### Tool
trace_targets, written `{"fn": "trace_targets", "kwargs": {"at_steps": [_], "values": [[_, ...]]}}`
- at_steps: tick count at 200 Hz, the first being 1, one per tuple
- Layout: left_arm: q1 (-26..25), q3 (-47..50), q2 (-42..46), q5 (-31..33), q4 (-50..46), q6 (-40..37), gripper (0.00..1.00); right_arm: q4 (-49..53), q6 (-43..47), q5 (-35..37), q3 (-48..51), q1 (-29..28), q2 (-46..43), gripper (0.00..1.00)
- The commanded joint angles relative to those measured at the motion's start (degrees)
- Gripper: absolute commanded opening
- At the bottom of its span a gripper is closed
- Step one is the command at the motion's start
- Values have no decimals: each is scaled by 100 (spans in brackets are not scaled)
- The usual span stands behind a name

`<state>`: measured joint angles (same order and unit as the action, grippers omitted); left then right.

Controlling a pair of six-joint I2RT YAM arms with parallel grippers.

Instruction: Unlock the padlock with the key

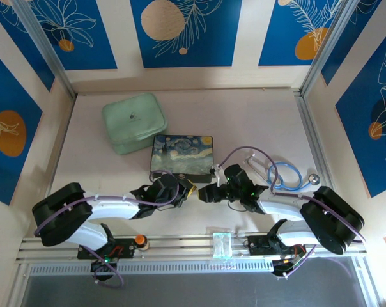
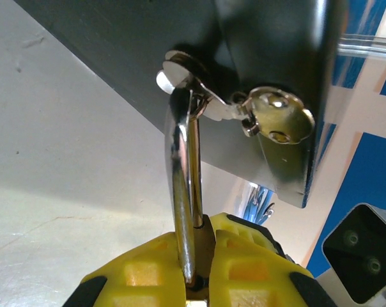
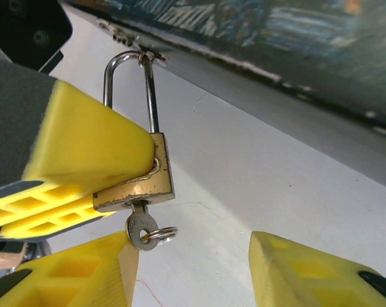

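One padlock [image 3: 142, 185] and one key [image 3: 140, 229] are what you have to work with, and the two are joined. The key sits in the bottom of the brass body, its round head and a small ring [image 3: 164, 233] hanging below.

Your left fingers [image 2: 142, 275] are closed on the padlock. In the left wrist view the two yellow pads meet around the foot of the shackle [image 2: 183, 185], which rises from between them. From there it hooks through the metal clasp [image 2: 279, 118] on the front of the painted box [image 1: 182, 152]. In the right wrist view, one shackle leg enters the body and the other is hidden behind a left pad.

Your right fingers [image 3: 308, 272] stand wide apart and hold nothing. The key head hangs just at the tip of the finger on the left of that view. You cannot tell whether it touches. The other finger is well apart from it.

From above, both sets of fingers meet at the near edge of the box, with the padlock between them.

Elsewhere on the tabletop [image 1: 257, 121] you can count one green case [image 1: 134, 123] beyond the box. One blue-tubed stethoscope [image 1: 284, 174] lies to the right.
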<state>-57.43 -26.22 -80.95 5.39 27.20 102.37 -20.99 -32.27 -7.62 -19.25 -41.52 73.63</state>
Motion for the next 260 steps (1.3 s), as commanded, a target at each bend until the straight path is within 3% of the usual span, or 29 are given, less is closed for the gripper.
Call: {"fn": "trace_targets", "kwargs": {"at_steps": [1, 50, 74, 102, 161, 202, 260], "values": [[4, 84, 15, -38, -39, -56, 0, 0, -359, 299, 105, 214, -113, 50], [4, -102, 103, 77, -567, -307, 0, 210, -562, 536, 136, 223, -358, 64], [-5, -366, 169, 208, -1362, -720, 0, 1184, -784, 1080, -174, 224, -591, 87], [-5, -314, 13, 138, -1275, -859, 1, 1138, -882, 1260, -198, 241, -642, 88], [12, -326, -271, 273, -1670, -1570, 12, 1285, -820, 1221, -576, 129, 71, 88], [-5, -1164, -338, 768, -3179, -2700, 14, 1383, -825, 1181, -632, 58, 241, 88], [-5, -1284, -352, 1115, -3781, -3139, 14, 1449, -873, 1428, -591, 21, 103, 88]]}}
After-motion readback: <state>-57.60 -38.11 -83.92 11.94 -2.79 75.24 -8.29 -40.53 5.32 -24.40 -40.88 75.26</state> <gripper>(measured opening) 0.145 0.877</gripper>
